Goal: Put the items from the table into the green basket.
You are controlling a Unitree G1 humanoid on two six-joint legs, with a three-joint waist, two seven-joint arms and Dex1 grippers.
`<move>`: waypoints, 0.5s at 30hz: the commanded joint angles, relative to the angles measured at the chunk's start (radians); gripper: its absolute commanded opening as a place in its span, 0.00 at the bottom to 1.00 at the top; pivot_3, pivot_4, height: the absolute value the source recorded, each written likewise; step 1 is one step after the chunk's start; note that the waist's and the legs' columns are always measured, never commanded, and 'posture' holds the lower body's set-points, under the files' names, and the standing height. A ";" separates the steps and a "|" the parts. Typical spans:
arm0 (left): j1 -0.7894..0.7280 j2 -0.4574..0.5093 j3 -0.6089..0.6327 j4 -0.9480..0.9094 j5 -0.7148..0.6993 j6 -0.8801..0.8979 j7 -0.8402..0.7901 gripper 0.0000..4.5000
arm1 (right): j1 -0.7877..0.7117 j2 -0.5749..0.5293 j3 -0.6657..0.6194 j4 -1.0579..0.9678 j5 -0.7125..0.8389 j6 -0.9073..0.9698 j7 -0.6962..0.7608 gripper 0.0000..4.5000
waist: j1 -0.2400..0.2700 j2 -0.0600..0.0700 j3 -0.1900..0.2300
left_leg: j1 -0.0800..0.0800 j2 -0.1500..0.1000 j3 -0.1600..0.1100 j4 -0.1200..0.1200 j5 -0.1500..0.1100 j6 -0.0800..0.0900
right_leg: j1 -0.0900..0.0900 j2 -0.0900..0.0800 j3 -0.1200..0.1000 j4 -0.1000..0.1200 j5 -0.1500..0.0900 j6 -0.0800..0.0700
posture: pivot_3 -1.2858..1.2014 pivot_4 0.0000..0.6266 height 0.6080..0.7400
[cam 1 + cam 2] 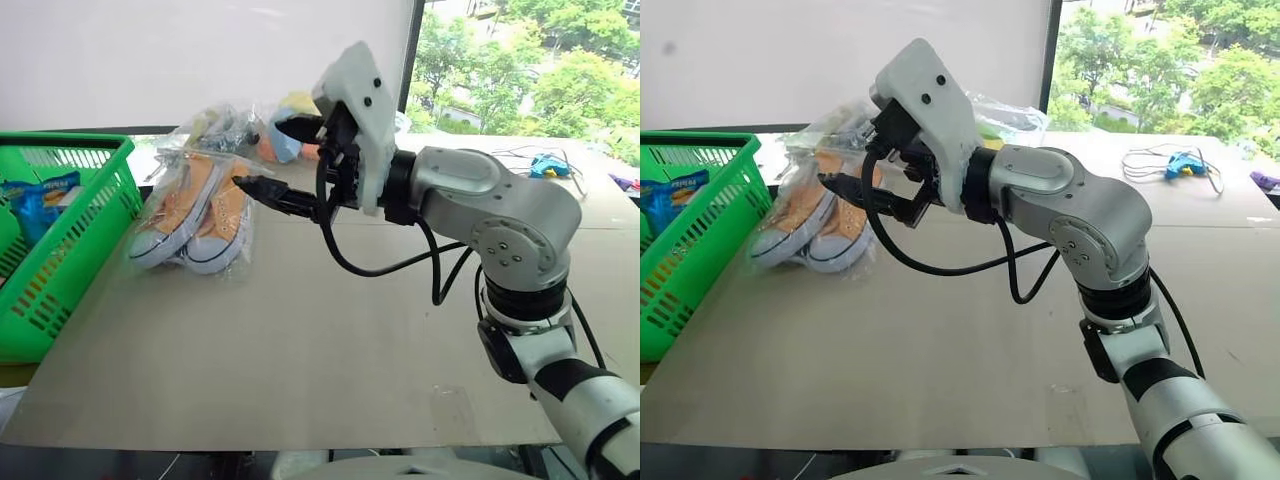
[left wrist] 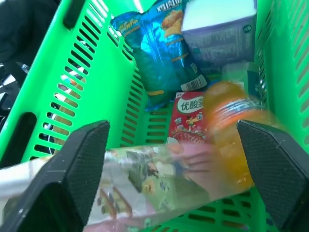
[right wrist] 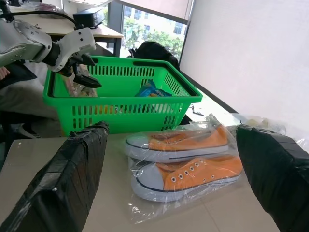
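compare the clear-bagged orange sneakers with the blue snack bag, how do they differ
The clear-bagged orange-and-white canvas sneakers lie on the tan board table, outside the bright green slotted plastic basket; the shiny blue foil snack bag lies inside the basket. The sneakers show through their clear wrap; the snack bag is opaque and printed. The sneakers are a pair; the snack bag is one pack. Neither is held by a gripper.

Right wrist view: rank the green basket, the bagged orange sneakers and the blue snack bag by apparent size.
1. Bright green slotted plastic basket, though it sits farther away.
2. Clear-bagged orange-and-white sneakers, nearer the camera.
3. Blue snack bag inside the basket, clearly smallest.
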State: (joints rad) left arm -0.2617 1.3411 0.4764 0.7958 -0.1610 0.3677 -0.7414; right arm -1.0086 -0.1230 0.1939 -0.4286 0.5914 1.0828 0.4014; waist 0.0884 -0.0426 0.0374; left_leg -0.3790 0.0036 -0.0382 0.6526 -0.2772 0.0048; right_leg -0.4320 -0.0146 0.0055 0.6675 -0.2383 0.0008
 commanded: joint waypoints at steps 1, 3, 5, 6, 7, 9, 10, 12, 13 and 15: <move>0.068 -0.033 0.156 -0.144 -0.039 0.039 0.055 0.99 | -0.023 0.027 0.013 0.007 -0.017 -0.040 -0.009 1.00 | 0.001 0.000 0.000 | 0.000 0.000 0.001 0.000 0.000 0.000 | 0.000 0.000 0.001 0.000 0.000 0.000 | 0.64 0.00 1.00; 0.118 -0.082 0.248 -0.269 -0.064 0.110 0.077 0.99 | -0.026 0.042 0.023 0.026 -0.027 -0.051 -0.011 1.00 | 0.006 0.000 0.000 | 0.000 0.000 0.000 0.000 0.000 0.000 | 0.000 -0.001 0.003 0.001 0.000 0.000 | 0.64 0.00 1.00; 0.154 -0.157 0.320 -0.445 -0.085 0.169 0.122 0.99 | -0.032 0.050 0.028 0.053 -0.044 -0.071 -0.010 1.00 | 0.010 -0.001 -0.001 | 0.000 0.000 -0.001 0.000 0.000 0.000 | 0.000 -0.001 0.004 0.002 0.000 0.000 | 0.65 0.00 1.00; 0.153 -0.206 0.348 -0.547 -0.106 0.203 0.159 0.99 | -0.031 0.049 0.032 0.070 -0.062 -0.090 -0.012 1.00 | 0.014 -0.001 -0.001 | 0.000 0.000 -0.001 0.000 0.000 0.000 | 0.000 -0.001 0.004 0.002 0.000 0.000 | 0.65 0.00 1.00; 0.145 -0.256 0.366 -0.648 -0.129 0.227 0.196 0.99 | -0.029 0.032 0.036 0.137 -0.100 -0.153 0.008 1.00 | 0.022 -0.001 -0.001 | 0.001 0.000 -0.001 0.000 0.000 0.000 | 0.000 -0.001 0.004 0.002 0.000 0.000 | 0.65 0.00 1.00; 0.083 -0.378 0.374 -0.830 -0.184 0.247 0.292 0.99 | -0.033 0.002 0.026 0.336 -0.197 -0.330 0.026 1.00 | 0.040 -0.002 -0.002 | 0.001 -0.001 -0.001 0.001 0.000 -0.001 | 0.001 -0.003 0.004 0.002 0.000 0.000 | 0.65 0.00 1.00; 0.039 -0.433 0.364 -0.913 -0.213 0.286 0.347 0.99 | -0.033 -0.005 0.012 0.413 -0.236 -0.408 0.010 1.00 | 0.049 -0.004 -0.003 | 0.002 -0.001 0.000 0.002 0.001 -0.001 | 0.003 -0.003 0.004 0.002 0.000 0.000 | 0.64 0.00 1.00; -0.057 -0.531 0.335 -1.035 -0.277 0.378 0.451 0.99 | -0.027 -0.015 -0.011 0.496 -0.287 -0.498 -0.020 1.00 | 0.066 -0.008 -0.006 | 0.002 -0.001 -0.001 0.002 0.003 -0.004 | 0.004 -0.003 0.002 0.001 0.002 -0.001 | 0.63 0.00 1.00; -0.090 -0.570 0.311 -1.079 -0.286 0.404 0.491 0.99 | -0.016 -0.026 -0.016 0.516 -0.310 -0.531 -0.027 1.00 | 0.071 -0.009 -0.006 | 0.001 -0.001 -0.002 0.002 0.004 -0.006 | 0.003 -0.003 0.001 0.001 0.003 -0.001 | 0.63 0.00 1.00; -0.146 -0.649 0.268 -1.137 -0.313 0.427 0.545 0.99 | 0.018 -0.049 -0.031 0.523 -0.341 -0.562 -0.038 1.00 | 0.071 -0.012 -0.008 | 0.001 -0.001 -0.003 0.002 0.004 -0.006 | 0.003 -0.003 0.001 0.001 0.004 -0.001 | 0.61 0.00 1.00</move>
State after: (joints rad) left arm -0.3783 0.7106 0.7730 -0.2771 -0.4445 0.7797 -0.2440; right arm -0.9856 -0.1589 0.2043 0.1001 0.2754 0.5718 0.3768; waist 0.1590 -0.0545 0.0291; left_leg -0.3779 0.0028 -0.0406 0.6543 -0.2731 -0.0015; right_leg -0.4291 -0.0171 0.0070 0.6699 -0.2339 -0.0006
